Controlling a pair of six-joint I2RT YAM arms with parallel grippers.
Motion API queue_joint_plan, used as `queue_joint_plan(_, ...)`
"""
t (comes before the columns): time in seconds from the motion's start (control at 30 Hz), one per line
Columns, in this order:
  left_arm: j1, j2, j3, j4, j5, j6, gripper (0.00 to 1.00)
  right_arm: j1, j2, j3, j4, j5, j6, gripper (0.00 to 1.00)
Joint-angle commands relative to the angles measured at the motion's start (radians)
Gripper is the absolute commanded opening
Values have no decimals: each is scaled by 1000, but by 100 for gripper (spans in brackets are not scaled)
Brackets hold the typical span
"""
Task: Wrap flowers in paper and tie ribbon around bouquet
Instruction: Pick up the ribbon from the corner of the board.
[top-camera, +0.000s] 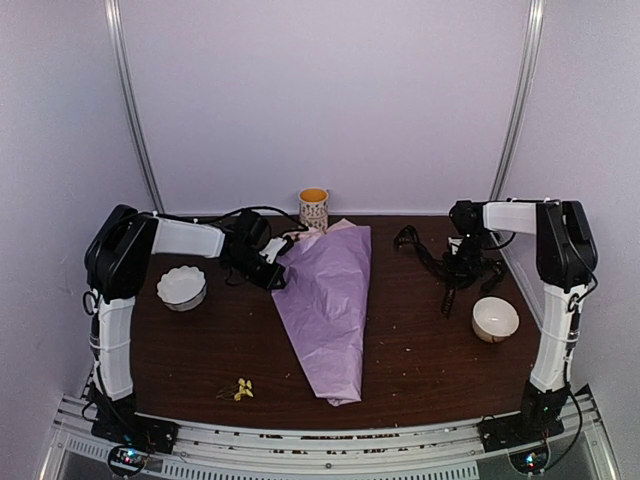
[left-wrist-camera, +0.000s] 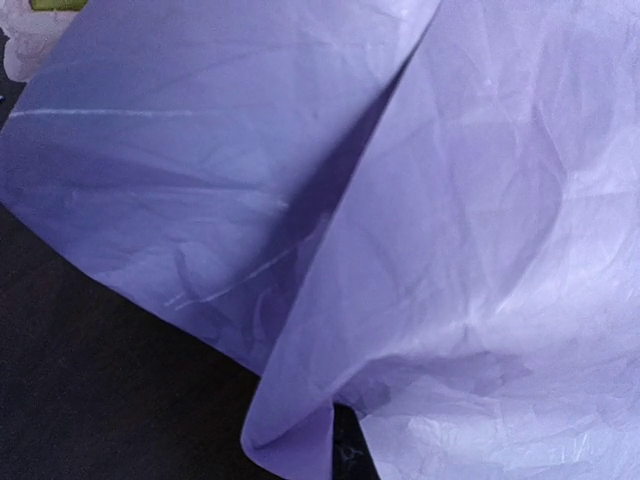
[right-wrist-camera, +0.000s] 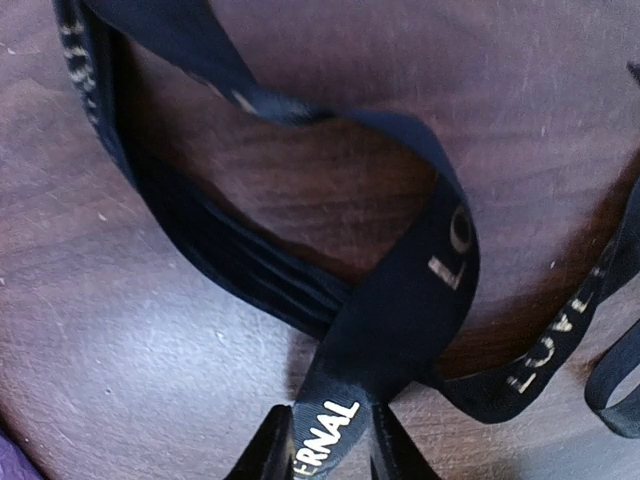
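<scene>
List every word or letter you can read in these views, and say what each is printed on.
"ERNAL": pale letters on the ribbon, where it meets the right pincer; the word's start is cut off.
"LO": same ribbon, on its loop; the rest is folded out of sight.
"LOVE": on the ribbon, further right.
Other ribbon lettering: turned or blurred, unreadable.
Cup pattern: too small to read.
</scene>
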Motion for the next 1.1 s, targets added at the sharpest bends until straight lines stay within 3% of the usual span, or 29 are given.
queue_joint_plan(0.0,10,8,28,-9,-18,24,0,-9,18,31,-69,43,-21,28)
queue_joint_plan(0.17,10,8,34,-14,-14,22,0,-32,39,57,-53,10,22,36)
queue_joint_plan(0.33,10,7,34,-15,-13,20,0,-67,50,160,-22,-129,101,34)
queue_joint_plan(0.5,10,8,21,2,3,12,0,-73,31,238,-40,-68,123,34)
queue_joint_plan(0.6,10,13,29,2,7,11,0,-75,63,259,-64,-29,144,43)
queue_joint_plan(0.8,10,15,39,6,24,4,0,-88,215,343,-169,-27,121,46)
queue_joint_plan(0.97,10,20,37,10,29,3,0,-92,274,438,-246,-29,95,40)
queue_joint_plan(1.07,10,22,43,10,31,2,0,-94,283,456,-255,-48,80,11)
